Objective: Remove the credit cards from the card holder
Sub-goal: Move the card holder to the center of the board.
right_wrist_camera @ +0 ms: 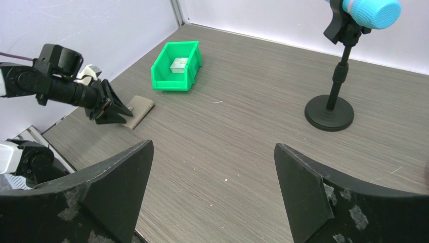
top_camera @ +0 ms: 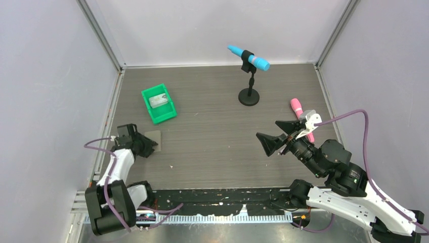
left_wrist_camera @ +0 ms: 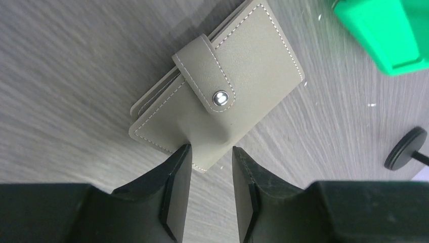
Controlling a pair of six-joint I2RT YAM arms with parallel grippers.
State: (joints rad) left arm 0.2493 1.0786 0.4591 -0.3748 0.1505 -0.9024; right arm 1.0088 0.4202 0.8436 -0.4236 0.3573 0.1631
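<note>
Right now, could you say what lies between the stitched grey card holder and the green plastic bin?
Only bare tabletop, from grey card holder to green bin; the left wrist view shows it.

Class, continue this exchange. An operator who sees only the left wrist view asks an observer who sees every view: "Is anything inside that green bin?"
Observer: Yes, a small pale flat thing lies in the bin.
Operator: Where is the right tool?
Observer: It is open, far across the table from the wallet.
Operator: I see only the black stand's base. What does it carry?
Observer: A blue microphone.
</note>
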